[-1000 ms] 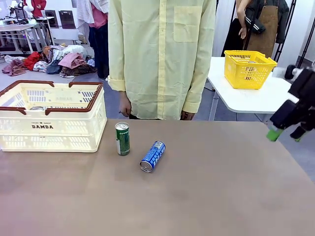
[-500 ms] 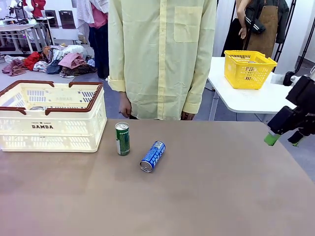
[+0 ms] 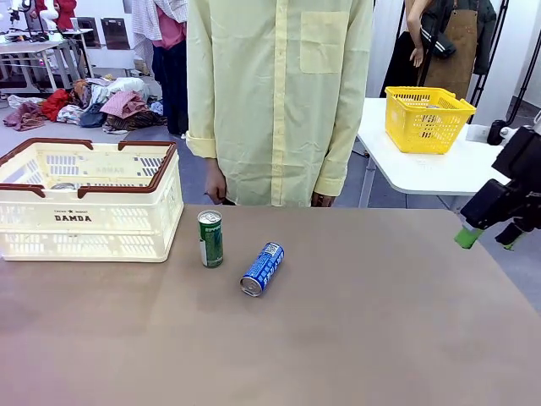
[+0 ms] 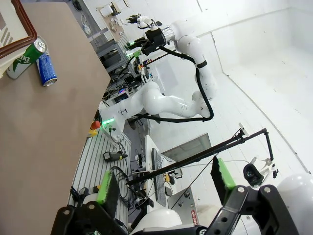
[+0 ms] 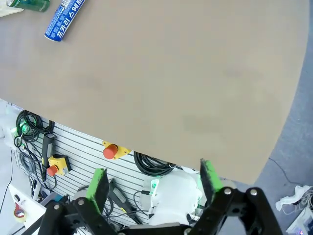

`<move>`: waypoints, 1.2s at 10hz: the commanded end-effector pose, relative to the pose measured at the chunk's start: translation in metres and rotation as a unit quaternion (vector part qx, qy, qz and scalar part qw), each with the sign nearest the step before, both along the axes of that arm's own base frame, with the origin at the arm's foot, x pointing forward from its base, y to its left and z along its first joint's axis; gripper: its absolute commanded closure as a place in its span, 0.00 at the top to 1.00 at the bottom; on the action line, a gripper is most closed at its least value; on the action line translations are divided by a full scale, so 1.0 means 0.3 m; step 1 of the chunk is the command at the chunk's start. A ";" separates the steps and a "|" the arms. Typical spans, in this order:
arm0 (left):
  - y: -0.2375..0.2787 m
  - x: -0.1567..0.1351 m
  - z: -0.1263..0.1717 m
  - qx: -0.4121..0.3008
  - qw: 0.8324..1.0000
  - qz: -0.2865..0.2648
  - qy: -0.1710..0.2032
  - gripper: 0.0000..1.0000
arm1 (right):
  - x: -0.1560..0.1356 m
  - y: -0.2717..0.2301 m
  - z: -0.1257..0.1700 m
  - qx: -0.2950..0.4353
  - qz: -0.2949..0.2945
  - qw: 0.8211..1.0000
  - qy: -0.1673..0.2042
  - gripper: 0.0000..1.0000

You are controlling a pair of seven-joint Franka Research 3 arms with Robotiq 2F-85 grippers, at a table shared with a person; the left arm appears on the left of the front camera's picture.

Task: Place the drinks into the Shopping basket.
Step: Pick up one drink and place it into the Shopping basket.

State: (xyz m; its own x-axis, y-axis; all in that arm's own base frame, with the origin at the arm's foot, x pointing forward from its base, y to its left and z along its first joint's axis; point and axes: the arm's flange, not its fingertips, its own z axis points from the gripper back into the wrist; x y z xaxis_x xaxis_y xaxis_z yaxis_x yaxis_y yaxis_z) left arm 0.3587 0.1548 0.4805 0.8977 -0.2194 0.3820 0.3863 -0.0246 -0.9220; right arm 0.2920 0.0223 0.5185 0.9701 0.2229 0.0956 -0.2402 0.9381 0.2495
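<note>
On the table a green can stands upright. A blue can with white print lies beside it, both right of the cream, brown-rimmed Shopping basket. The front view has the right gripper open and empty past the right edge; the left wrist view has the left gripper spread, empty.

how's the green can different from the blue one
The green can stands upright; the blue can lies on its side. The green can sits nearer the Shopping basket, the blue can farther right. Both are slim, silver-topped cans on the table, outside the basket.

"DAMDA" on Shopping basket side; "포카리스웨트" on blue can.
</note>
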 end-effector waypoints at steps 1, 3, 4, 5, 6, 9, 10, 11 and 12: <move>-0.092 0.050 0.047 0.085 0.996 0.037 0.003 1.00 | 0.001 0.000 0.003 -0.001 0.002 1.000 0.002 1.00; -0.368 0.207 0.124 0.242 0.969 -0.041 0.007 1.00 | 0.001 0.000 0.003 -0.001 0.002 1.000 0.002 1.00; -0.530 0.277 0.149 0.311 0.947 -0.079 0.004 1.00 | 0.001 0.000 0.003 -0.001 0.002 1.000 0.002 1.00; -0.703 0.347 0.151 0.380 0.919 -0.105 -0.007 1.00 | 0.001 0.000 0.003 -0.001 0.002 1.000 0.002 1.00; -0.835 0.406 0.142 0.406 0.908 -0.107 0.008 1.00 | 0.001 0.000 0.003 -0.001 0.002 1.000 0.002 1.00; -1.147 0.493 0.085 0.457 0.883 -0.014 0.105 1.00 | 0.001 0.000 0.003 -0.001 0.002 1.000 0.002 1.00; -1.234 0.505 0.059 0.478 0.868 0.026 0.130 1.00 | 0.001 0.000 0.003 -0.001 0.002 1.000 0.002 1.00; -1.299 0.510 0.045 0.485 0.865 0.088 0.094 1.00 | 0.001 0.000 0.003 -0.001 0.002 1.000 0.002 1.00; -1.353 0.496 0.028 0.506 0.853 0.109 0.064 1.00 | 0.001 0.000 0.003 -0.001 0.002 1.000 0.002 1.00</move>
State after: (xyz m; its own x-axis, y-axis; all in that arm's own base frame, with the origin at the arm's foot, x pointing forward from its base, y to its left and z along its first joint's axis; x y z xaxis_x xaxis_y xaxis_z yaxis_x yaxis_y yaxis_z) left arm 0.5162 -0.2402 0.4907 0.9707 -0.2344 -0.0529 0.1681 0.8199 -0.5473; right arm 0.2919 0.0231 0.5178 0.9699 0.2249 0.0934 -0.2415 0.9382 0.2480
